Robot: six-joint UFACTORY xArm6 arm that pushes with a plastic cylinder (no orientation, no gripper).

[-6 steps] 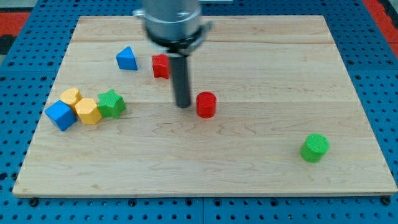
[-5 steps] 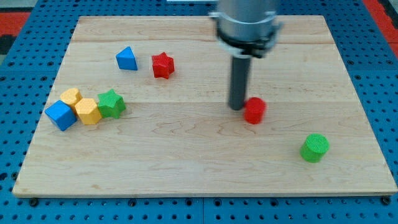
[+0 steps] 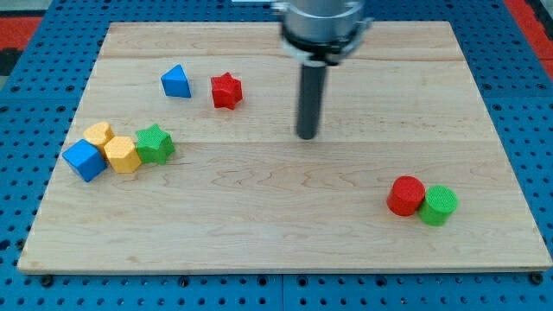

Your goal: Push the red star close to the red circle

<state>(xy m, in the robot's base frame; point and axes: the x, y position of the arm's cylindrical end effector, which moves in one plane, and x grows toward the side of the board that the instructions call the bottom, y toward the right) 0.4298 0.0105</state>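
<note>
The red star lies on the wooden board at the upper left of centre. The red circle lies at the lower right, touching the green circle on its right. My tip stands near the board's centre, well right of the red star and up-left of the red circle, touching no block.
A blue triangle lies left of the red star. At the left, a cluster: green star, two yellow blocks and a blue cube.
The red circle has slid from the board's centre to the lower right, up against the green circle. My tip went right with it, then came back left toward centre.
</note>
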